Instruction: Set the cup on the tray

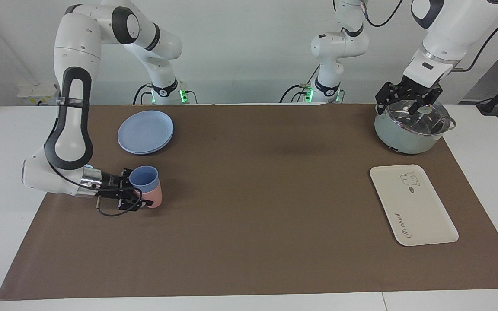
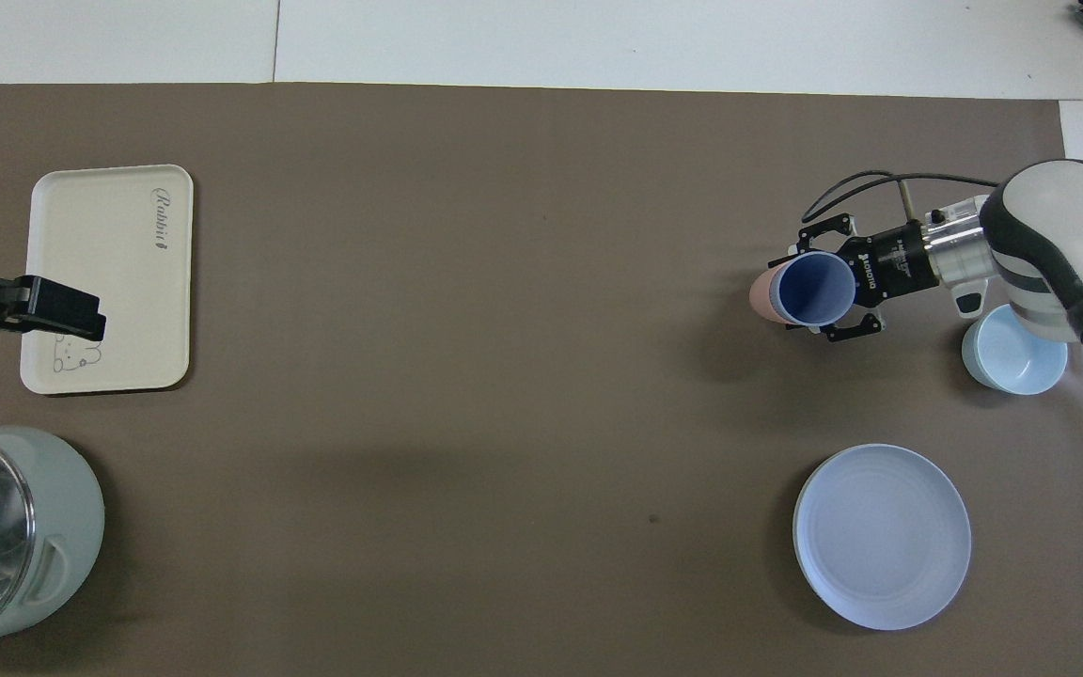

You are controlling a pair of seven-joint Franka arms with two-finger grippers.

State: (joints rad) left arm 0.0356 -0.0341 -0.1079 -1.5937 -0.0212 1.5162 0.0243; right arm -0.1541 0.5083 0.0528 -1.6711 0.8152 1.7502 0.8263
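Small periwinkle-blue plastic tumbler cup (image 1: 144, 179) sits nested in a pink plastic cup (image 1: 154, 198) of the same shape, right at the right hand (image 1: 129, 195), toward the right arm's end of the table (image 1: 249, 207). Hand comes in sideways, fingers around the stacked cups; can't tell if they press. Cup looks light, stiff, smooth-walled and slippery; best gripped across the upper wall below the rim, lifted straight so the pink one stays down. Cream-white rectangular tray (image 1: 413, 205) lies well apart from this hand. Left hand (image 1: 407, 100) waits high over the cream-white tray; its opening unclear.
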